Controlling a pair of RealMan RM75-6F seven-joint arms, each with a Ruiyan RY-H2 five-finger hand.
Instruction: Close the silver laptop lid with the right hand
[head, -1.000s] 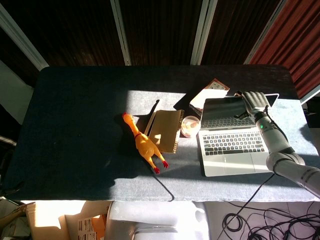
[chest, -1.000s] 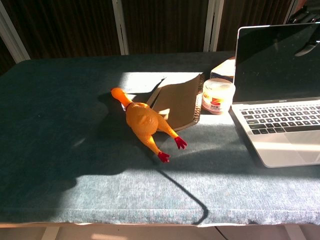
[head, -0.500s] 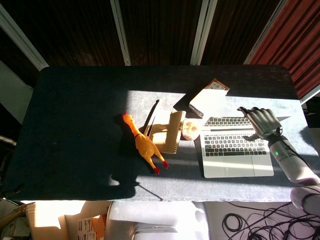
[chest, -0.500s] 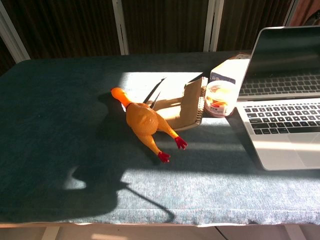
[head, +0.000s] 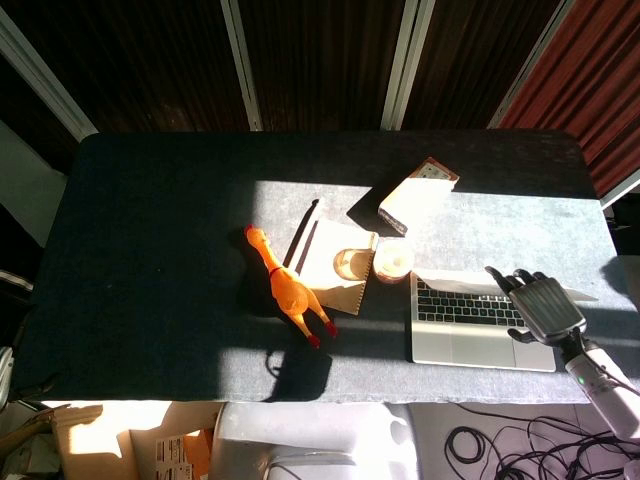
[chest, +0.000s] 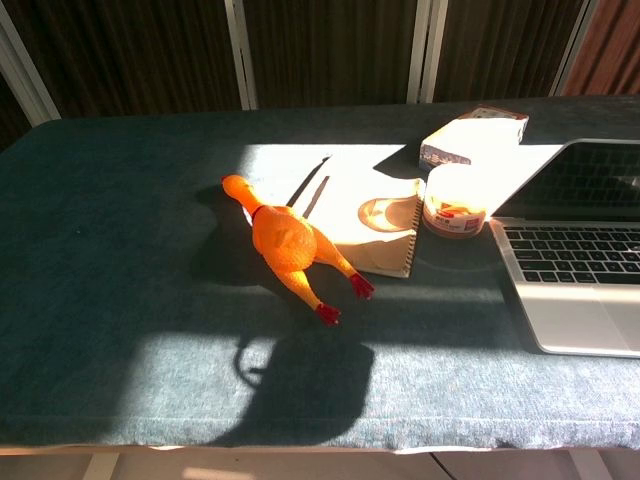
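- Right robot hand (head: 545, 305) sits over the right side of the laptop (head: 480, 320), fingers spread and flat, palm down on the lowered lid; only the head view shows it.
- The silver laptop lies at the right end of the counter (head: 150, 250), lid tipped low over the keyboard but not shut: keys show in both views.
- In the chest view the laptop (chest: 580, 280) has its dark screen leaning well down, with a wedge of keyboard open beneath it.
- Just left of the laptop stands a small round tub (head: 393, 262), touching or nearly touching the notebook (head: 338, 280) beside it.
- A rubber chicken (head: 290, 290) lies just left of the notebook, head toward the far side, red feet toward the near edge.
- A pen (head: 302, 238) lies along the notebook's left edge.
- A small box (head: 415, 190) rests behind the tub in the sun.
- Left robot hand shows partly at the left edge of the head view.
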